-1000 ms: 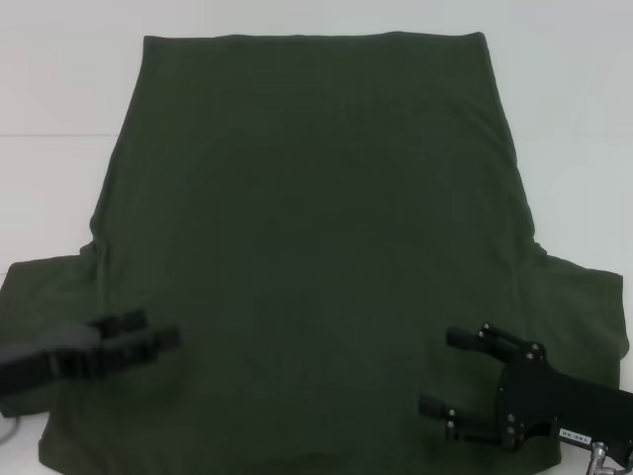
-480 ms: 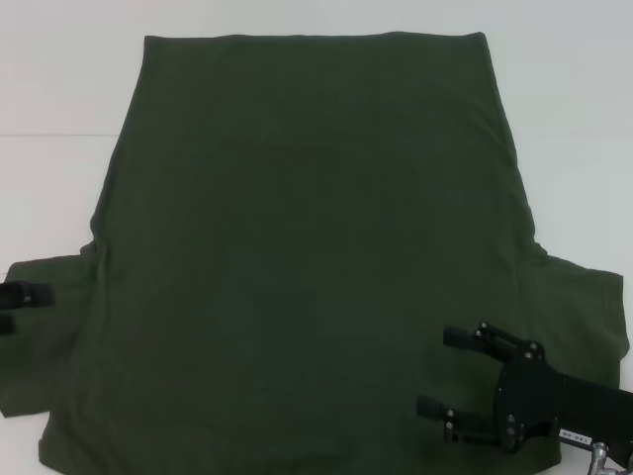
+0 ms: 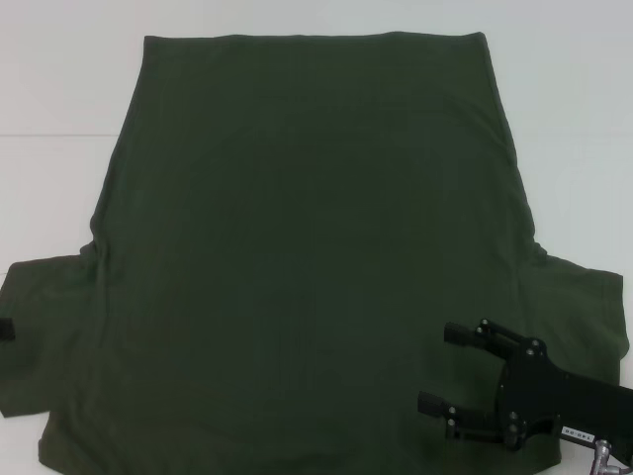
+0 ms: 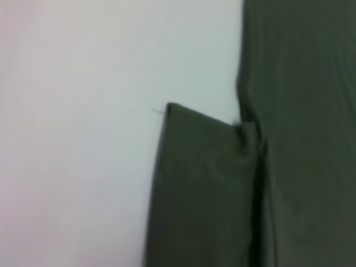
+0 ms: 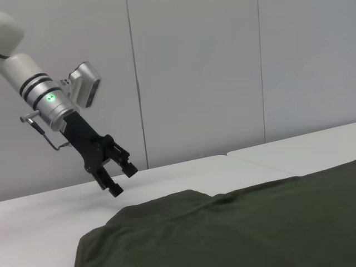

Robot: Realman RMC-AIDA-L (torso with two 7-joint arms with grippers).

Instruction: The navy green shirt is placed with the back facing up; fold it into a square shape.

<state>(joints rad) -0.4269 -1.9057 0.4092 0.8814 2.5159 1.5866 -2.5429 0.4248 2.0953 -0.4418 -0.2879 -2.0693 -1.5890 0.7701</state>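
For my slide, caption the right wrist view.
Left gripper open above the white table, beside the flat green shirt.

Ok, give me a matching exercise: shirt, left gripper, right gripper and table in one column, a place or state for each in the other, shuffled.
Things:
1. shirt
2. left gripper
3. right gripper
4. table

Places or states:
A. open, over the shirt's near right part
B. white, bare around the cloth
C. spread flat, sleeves out to both sides
D. raised in the air beyond the left sleeve

Pairs: 1-C, 2-D, 3-A, 4-B
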